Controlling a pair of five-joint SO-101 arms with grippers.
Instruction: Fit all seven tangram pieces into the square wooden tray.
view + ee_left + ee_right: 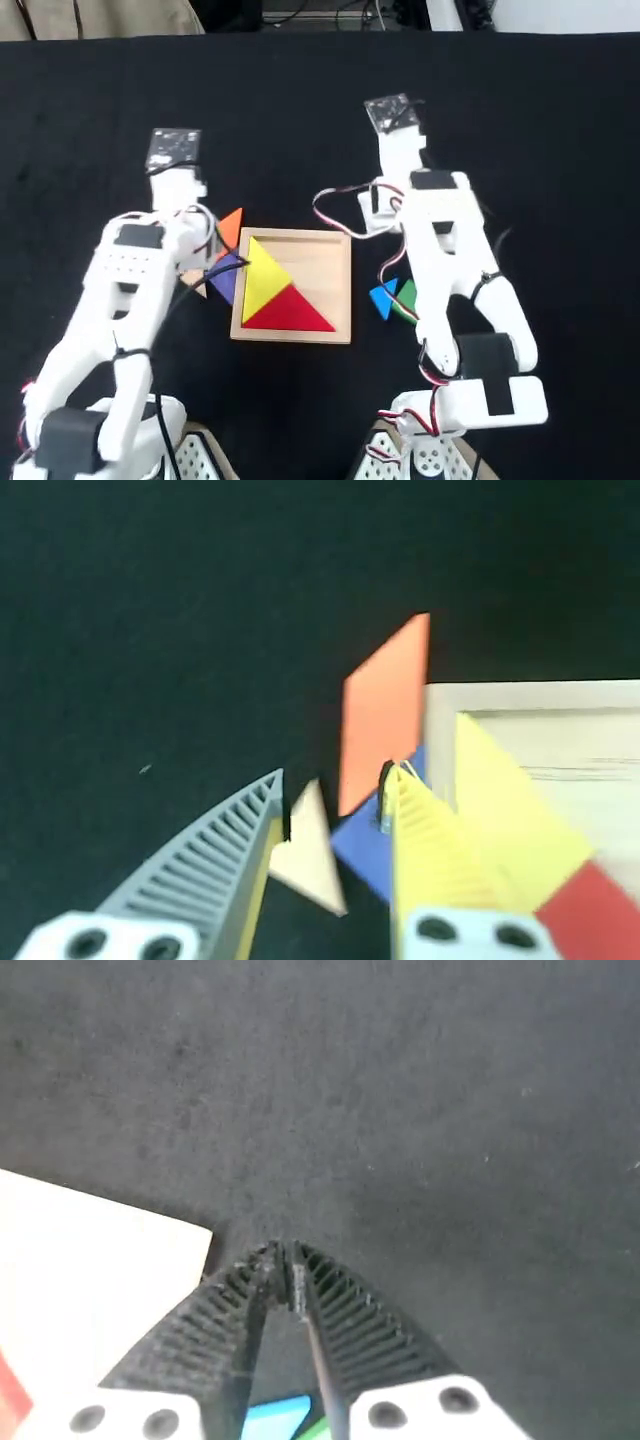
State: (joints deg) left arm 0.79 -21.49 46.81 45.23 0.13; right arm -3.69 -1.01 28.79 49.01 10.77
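High view: the tray point(318, 262) holds a yellow triangle point(262, 278) and a red triangle point(290, 310). Left wrist view: left jaws part open around a cream triangle point(310, 855); likely light, stiff, slick, so pinch its edges. Right wrist view: right jaws closed, empty.

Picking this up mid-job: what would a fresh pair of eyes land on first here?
First, the square wooden tray in the middle of the high view, with a yellow triangle and a red triangle bright inside it. Next, the left gripper, open over a cream triangle just left of the tray, beside an orange piece. A blue piece and a green piece lie right of the tray.
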